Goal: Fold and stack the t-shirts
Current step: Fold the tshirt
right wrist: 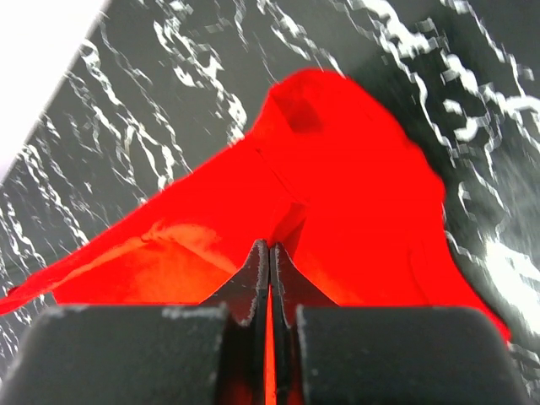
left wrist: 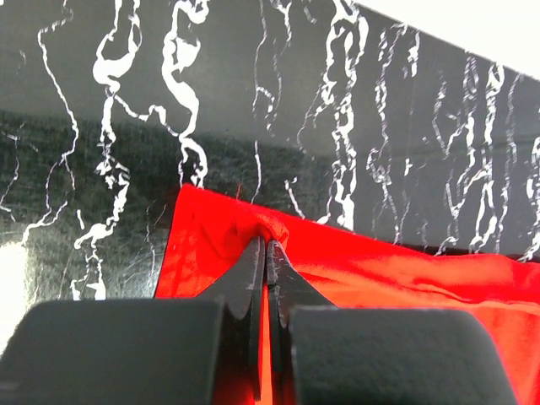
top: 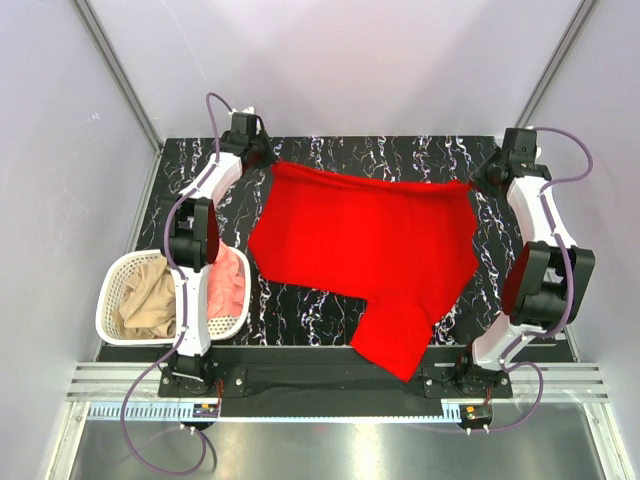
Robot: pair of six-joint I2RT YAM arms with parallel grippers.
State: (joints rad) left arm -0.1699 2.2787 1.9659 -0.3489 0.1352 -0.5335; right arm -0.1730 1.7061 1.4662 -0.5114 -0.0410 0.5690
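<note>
A red t-shirt [top: 365, 245] lies spread across the black marbled table [top: 420, 150], one part hanging over the near edge. My left gripper [top: 268, 158] is shut on the shirt's far left corner; in the left wrist view the jaws [left wrist: 267, 243] pinch a fold of red cloth [left wrist: 354, 270]. My right gripper [top: 482, 180] is shut on the shirt's far right corner; in the right wrist view the jaws [right wrist: 269, 245] pinch the red cloth [right wrist: 337, 169]. The cloth is stretched between the two grippers along the far edge.
A white basket [top: 112, 300] stands at the table's left near corner, holding a beige garment [top: 148, 300] and a pink garment [top: 228, 288]. Grey walls and metal posts surround the table.
</note>
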